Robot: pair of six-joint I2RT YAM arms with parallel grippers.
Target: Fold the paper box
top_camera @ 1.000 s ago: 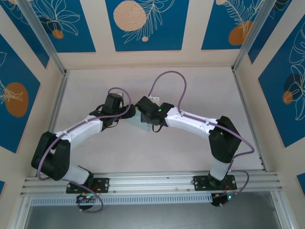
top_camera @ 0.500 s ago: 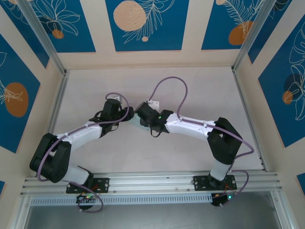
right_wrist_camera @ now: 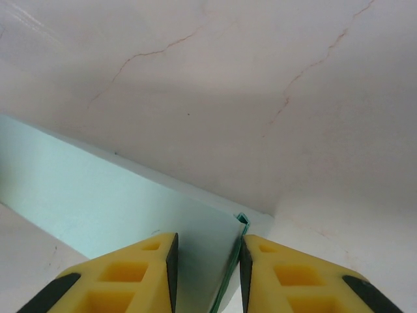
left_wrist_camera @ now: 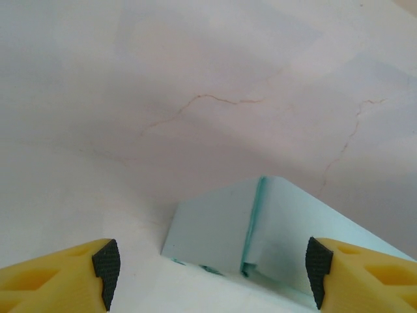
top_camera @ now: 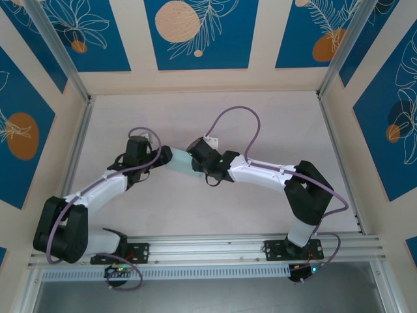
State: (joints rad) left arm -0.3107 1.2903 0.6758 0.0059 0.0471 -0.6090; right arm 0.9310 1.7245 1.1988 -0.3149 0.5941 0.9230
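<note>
A pale desk [top_camera: 195, 111], threaded with hairline cracks [left_wrist_camera: 195, 99], sits boxed in by beige walls [top_camera: 264, 39] carrying blue panels [top_camera: 201, 32] of orange discs and white leaf outlines. Aluminium posts [top_camera: 57, 49] rise at its far corners, under soft, even light.

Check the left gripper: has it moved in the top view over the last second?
Yes. The left gripper has shifted left, toward the left side rail, uncovering more of the paper box.
</note>
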